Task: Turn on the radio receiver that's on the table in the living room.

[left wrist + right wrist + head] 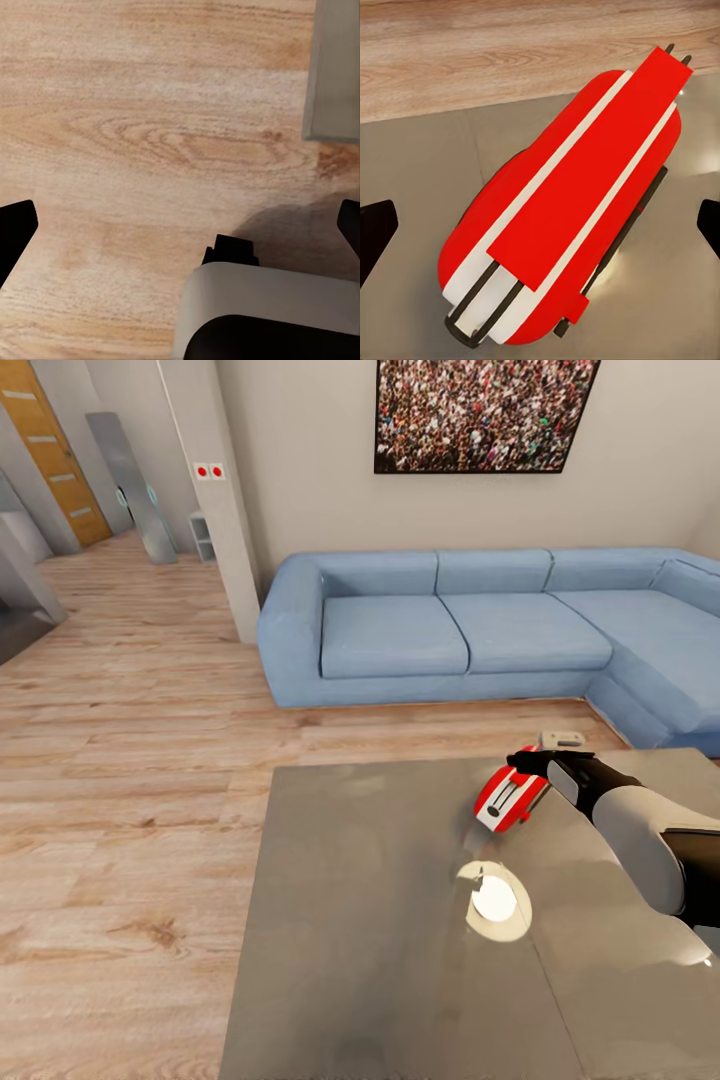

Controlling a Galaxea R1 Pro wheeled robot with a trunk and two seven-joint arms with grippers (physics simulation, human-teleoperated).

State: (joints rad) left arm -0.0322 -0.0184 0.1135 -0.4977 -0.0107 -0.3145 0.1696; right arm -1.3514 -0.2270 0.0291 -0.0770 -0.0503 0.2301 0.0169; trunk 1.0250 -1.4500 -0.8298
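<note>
Right gripper (527,760), fingers spread wide, hovers over the red radio receiver (510,797) on the grey table (370,920); contact seemingly none.

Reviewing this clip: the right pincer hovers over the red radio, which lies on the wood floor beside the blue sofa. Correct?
Not quite. The red radio lies on the grey coffee table, not the floor; the head view shows it. The right pincer is indeed over it, with the blue sofa beyond.
</note>
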